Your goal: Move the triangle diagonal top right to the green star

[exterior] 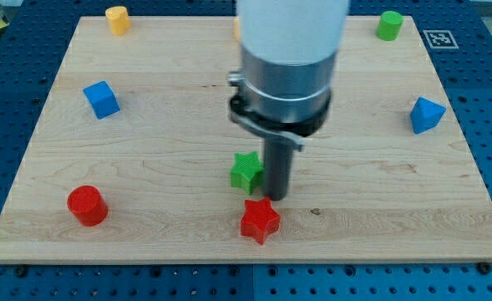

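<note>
The green star [246, 170] lies a little below the board's middle. My tip [276, 198] stands just to the star's right and slightly lower, just beyond the red star [260, 221], close to both. The blue triangle [426, 114] lies near the board's right edge, far to the right of my tip. The arm's wide body hides the board's upper middle.
A blue cube [101, 99] lies at the left. A red cylinder [87, 205] sits at the lower left. A yellow block [117, 18] is at the top left, a green cylinder [388, 25] at the top right. Another yellow block peeks out beside the arm at the top.
</note>
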Robot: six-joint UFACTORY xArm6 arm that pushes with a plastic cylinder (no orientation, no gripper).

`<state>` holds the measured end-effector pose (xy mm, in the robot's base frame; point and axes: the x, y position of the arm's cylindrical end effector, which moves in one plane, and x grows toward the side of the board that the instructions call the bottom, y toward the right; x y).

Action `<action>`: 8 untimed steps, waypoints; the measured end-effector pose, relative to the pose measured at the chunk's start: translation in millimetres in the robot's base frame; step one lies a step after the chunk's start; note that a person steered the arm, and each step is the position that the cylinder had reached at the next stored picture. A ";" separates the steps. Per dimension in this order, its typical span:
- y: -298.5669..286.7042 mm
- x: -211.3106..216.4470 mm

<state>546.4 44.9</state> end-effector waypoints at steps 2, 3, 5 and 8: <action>155.1 -13.8; 214.1 -45.5; 249.7 -102.2; 237.5 -131.1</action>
<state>415.3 282.4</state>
